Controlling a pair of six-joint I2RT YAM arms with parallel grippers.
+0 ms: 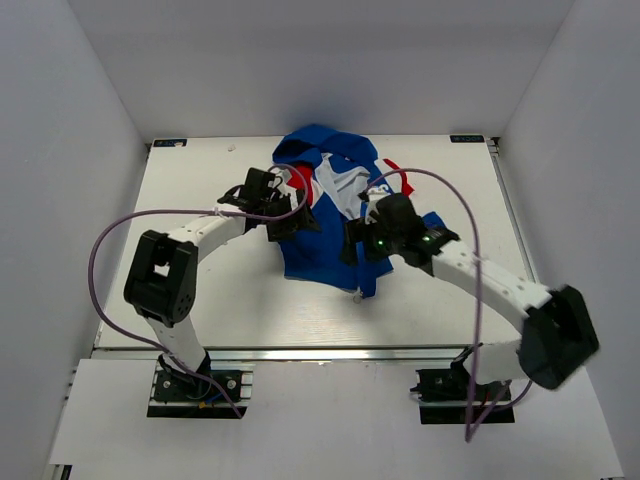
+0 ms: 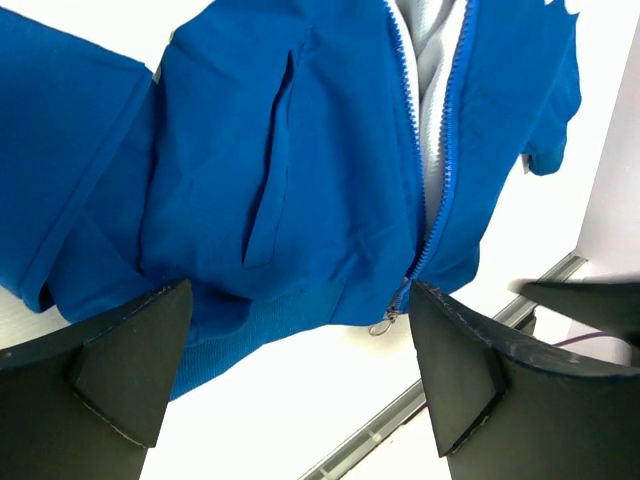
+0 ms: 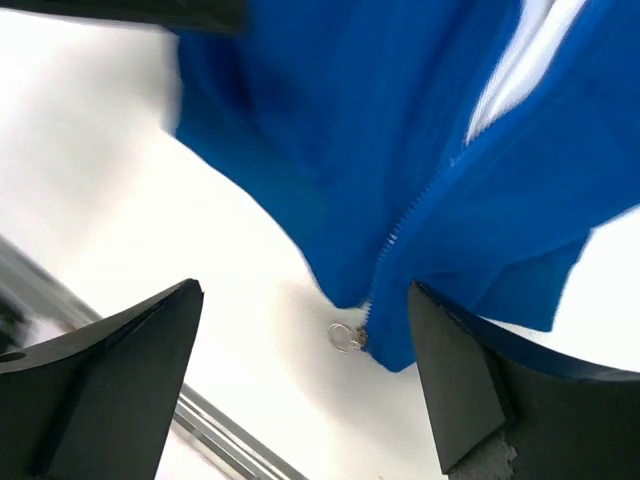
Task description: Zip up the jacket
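From above, the two black arm wrists cover much of the small royal-blue hooded fabric jacket [image 1: 325, 250], so its chest lettering shows only as white scraps and its sleeves are largely hidden. The right wrist view is blurred, and the zipper teeth there are hard to follow.

The flat white tabletop [image 1: 200, 300] is enclosed by plain white walls [image 1: 60, 100], with a silver metal rail [image 1: 300, 352] along its near edge. Thin purple cables [image 1: 97, 255] loop off both arms.

The jacket lies front up at the middle of the table, hood toward the far wall, with red and white panels at the shoulders. Its front stands unzipped: the two blue tooth rows spread apart above the hem, showing white lining [image 2: 432, 120]. The small silver ring zipper pull [image 3: 347, 337] rests on the table at the hem. A slit pocket [image 2: 265, 170] marks one front panel.

The left gripper [image 2: 300, 300] hangs over the hem, fingers spread wide, grasping nothing. The right gripper [image 3: 305, 295] is likewise spread wide above the pull, not touching it.
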